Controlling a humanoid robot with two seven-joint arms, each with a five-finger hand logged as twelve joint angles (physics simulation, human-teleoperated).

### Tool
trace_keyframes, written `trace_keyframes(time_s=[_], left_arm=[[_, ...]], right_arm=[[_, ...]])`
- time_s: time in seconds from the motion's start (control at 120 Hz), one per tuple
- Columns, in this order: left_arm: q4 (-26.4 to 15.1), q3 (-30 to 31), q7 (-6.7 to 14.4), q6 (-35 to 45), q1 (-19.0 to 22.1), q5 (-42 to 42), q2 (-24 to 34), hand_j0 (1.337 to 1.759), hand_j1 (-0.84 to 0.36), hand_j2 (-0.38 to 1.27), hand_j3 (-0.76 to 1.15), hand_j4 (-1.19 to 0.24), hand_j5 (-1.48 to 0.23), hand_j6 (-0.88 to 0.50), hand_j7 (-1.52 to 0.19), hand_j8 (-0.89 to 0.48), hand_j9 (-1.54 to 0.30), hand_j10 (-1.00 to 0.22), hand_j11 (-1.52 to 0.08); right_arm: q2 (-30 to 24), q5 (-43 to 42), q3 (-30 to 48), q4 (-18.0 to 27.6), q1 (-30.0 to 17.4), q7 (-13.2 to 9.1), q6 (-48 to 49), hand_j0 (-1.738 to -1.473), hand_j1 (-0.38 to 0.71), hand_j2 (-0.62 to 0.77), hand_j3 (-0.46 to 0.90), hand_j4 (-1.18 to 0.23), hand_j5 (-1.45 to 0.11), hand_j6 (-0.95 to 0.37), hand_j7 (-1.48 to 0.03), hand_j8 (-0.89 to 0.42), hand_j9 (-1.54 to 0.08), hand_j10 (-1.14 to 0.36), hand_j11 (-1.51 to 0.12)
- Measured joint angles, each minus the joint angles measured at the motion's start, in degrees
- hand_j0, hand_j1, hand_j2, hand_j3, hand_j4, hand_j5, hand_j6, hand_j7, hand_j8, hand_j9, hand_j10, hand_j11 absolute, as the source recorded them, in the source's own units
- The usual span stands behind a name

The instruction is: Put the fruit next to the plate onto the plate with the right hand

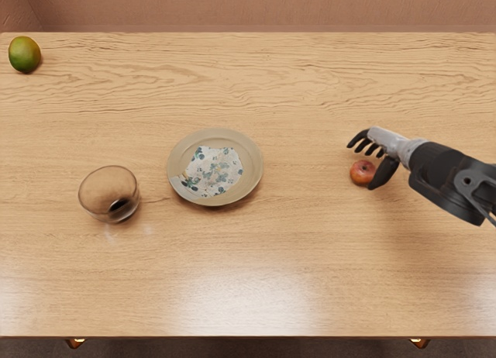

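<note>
Four things rest on a broad wooden table [310, 257] that fills almost the whole view. Its top is pale, oak-like, with long grain running left to right and a soft sheen of light near the front edge. Behind the far edge stands a plain, dull pinkish-brown wall [263, 5]. Below the front edge lies a dark strip of floor.

Near the middle sits a round plate [252, 160], beige at the rim, with a leafy blue-green pattern in its well and nothing lying on it. Just to its left stands a clear, smoky glass bowl [108, 193], upright, close to the plate but apart from it. In the far left corner lies a green-and-yellow mango [24, 53], well away from everything else.

A small red apple [361, 172] lies on the bare wood to the right of the plate, well apart from it. The right hand [381, 150] comes in from the right edge on a dark arm and hovers at the apple. Its fingers [359, 142] are spread above and beyond the fruit, with the thumb down just beside the apple's right flank. It grips nothing; whether the thumb touches the apple cannot be told.
</note>
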Motion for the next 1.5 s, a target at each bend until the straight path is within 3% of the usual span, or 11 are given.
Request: trace_keyframes(time_s=[0.325,0.608,0.875,1.5], left_arm=[[0.00,0.00,0.00,0.00,-0.01,0.00,0.00,1.658,0.34,0.00,0.00,-0.01,-0.02,-0.01,-0.02,-0.01,-0.02,-0.01,-0.02],[0.00,0.00,0.01,0.00,0.01,0.00,0.00,1.658,0.34,0.00,0.00,-0.01,-0.02,-0.01,-0.01,-0.01,-0.01,-0.01,-0.01],[0.00,0.00,0.00,0.00,0.01,0.00,0.00,1.658,0.34,0.00,0.00,-0.01,-0.02,-0.01,-0.02,-0.01,-0.02,-0.01,-0.02],[0.00,0.00,0.01,0.00,0.01,0.00,0.00,1.658,0.34,0.00,0.00,-0.01,-0.02,-0.01,-0.02,-0.01,-0.02,-0.01,-0.02]], right_arm=[[0.03,0.10,0.05,1.89,-1.20,-0.09,0.00,-1.658,0.19,-0.09,0.00,-0.45,-0.58,-0.45,-0.58,-0.45,-0.58,-0.45,-0.58],[-0.24,1.85,0.05,2.94,-1.46,-0.11,0.14,-1.658,0.26,-0.02,0.00,-0.52,-0.68,-0.53,-0.68,-0.42,-0.68,-0.52,-0.68],[-1.04,4.69,0.32,4.09,-1.22,-0.11,0.58,-1.657,0.27,0.06,0.00,-0.56,-0.75,-0.53,-0.74,-0.41,-0.75,-0.52,-0.74],[-0.06,9.50,3.07,7.28,-0.12,-0.12,3.85,-1.657,0.27,0.08,0.00,-0.57,-0.78,-0.53,-0.76,-0.40,-0.77,-0.52,-0.77]])
